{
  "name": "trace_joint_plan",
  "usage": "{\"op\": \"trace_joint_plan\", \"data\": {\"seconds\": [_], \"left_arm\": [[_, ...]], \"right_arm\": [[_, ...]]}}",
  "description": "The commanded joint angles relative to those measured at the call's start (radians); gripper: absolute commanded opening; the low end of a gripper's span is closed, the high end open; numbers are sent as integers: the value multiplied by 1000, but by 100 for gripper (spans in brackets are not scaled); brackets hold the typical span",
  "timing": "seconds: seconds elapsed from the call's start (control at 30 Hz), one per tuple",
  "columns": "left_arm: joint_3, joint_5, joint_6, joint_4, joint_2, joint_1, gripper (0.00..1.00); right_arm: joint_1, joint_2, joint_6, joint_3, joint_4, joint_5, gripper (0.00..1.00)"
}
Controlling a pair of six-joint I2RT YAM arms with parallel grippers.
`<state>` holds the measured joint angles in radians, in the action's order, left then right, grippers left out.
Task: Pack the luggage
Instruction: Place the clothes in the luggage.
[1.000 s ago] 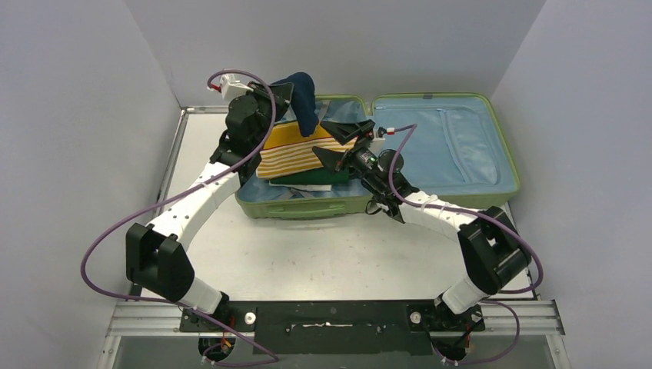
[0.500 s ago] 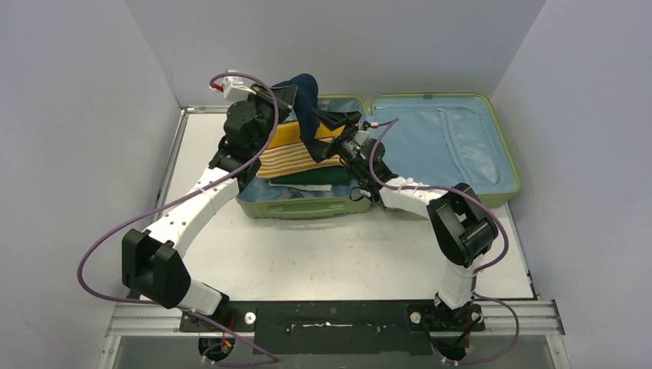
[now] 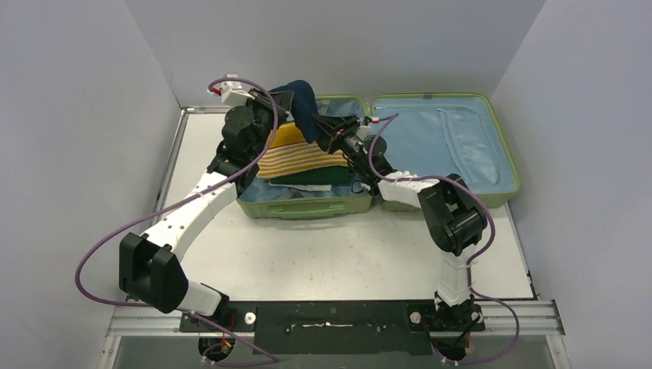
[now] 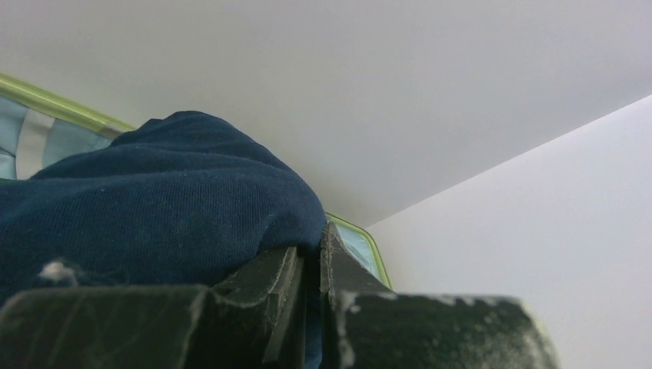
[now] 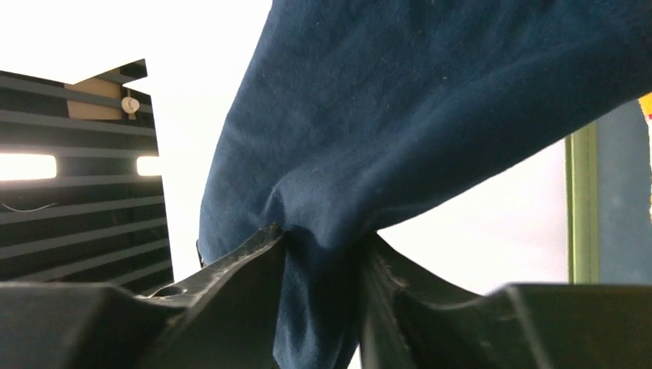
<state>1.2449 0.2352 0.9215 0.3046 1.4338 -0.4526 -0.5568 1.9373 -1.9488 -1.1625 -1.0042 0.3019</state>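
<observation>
The luggage point(image 3: 307, 207) lies open at upper centre of the top view, with folded clothes in its left half. The navy garment point(image 3: 304, 100) is pinched by the left gripper point(image 4: 311, 247) and the right gripper point(image 5: 319, 250). Uneven pulling could free the cloth from one pinch or drag the striped stack point(image 3: 296, 157) askew. One second earlier, the right jaws were spread wide.

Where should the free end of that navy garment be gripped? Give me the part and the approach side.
Probably the hanging lower fold of the navy garment, approached from its right side. It droops from the left jaws' pinch above the striped cloth, so that fold hangs bunched and narrow.
</observation>
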Motion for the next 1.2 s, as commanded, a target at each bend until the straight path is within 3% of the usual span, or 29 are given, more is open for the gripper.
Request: {"op": "trace_joint_plan", "data": {"seconds": [0.0, 0.2, 0.33, 0.5, 0.63, 0.87, 1.17], "left_arm": [[9, 7, -20, 142, -17, 8, 0], [9, 28, -54, 141, -7, 12, 0], [-9, 74, -105, 143, -6, 20, 0], [-35, 107, -155, 191, 18, 38, 0], [-33, 108, -189, 231, 53, 57, 0], [-50, 74, -221, 307, 129, 75, 0], [16, 56, -224, 330, 222, 80, 0]], "right_arm": [[35, 40, -11, -73, -130, 75, 31], [93, 2, 122, -99, -4, 152, 0], [160, -53, 399, -202, 329, 215, 0], [181, -22, 838, -515, 868, 181, 0], [184, 44, 1029, -677, 1062, 132, 0], [178, 82, 1189, -732, 1140, 73, 0], [185, 134, 1207, -758, 1099, 102, 0]]}}
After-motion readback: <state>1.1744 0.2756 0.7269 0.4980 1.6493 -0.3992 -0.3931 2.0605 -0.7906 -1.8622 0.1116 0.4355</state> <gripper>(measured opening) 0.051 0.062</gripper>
